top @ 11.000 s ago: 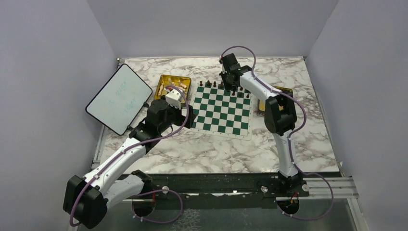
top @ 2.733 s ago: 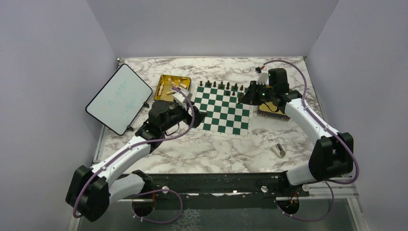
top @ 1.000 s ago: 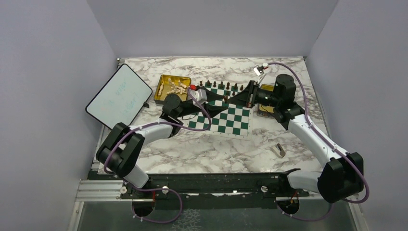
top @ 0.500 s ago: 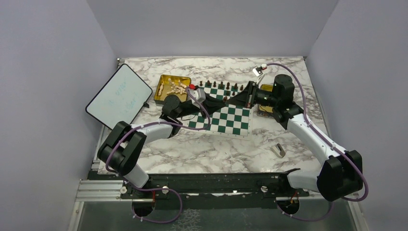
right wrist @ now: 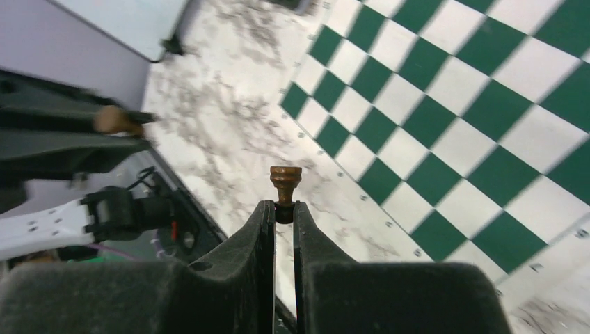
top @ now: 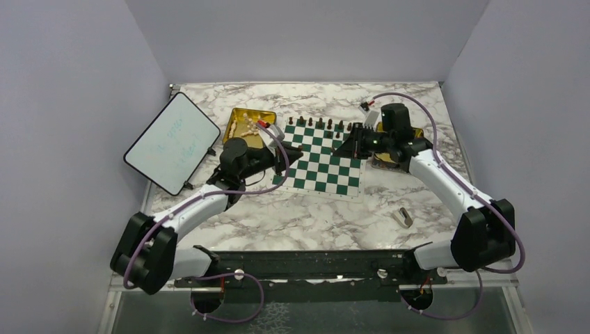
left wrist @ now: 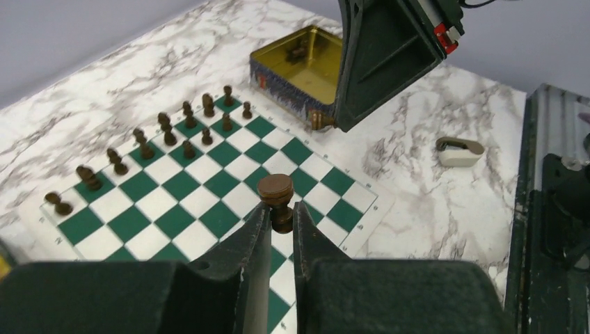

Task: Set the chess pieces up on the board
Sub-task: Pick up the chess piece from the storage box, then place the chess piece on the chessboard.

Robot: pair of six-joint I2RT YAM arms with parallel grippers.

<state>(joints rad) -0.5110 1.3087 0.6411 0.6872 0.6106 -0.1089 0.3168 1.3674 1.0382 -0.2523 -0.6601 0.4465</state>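
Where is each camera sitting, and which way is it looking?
Top external: high above and behind the arm bases, looking down on the marble table and the board; both arms show.
Left wrist: on the left arm, looking across the board toward a gold tray; the left gripper shows, shut on a dark chess piece.
Right wrist: on the right arm, looking down over the board's edge; the right gripper shows, shut on a brown chess piece.
Shared: all three show the board.
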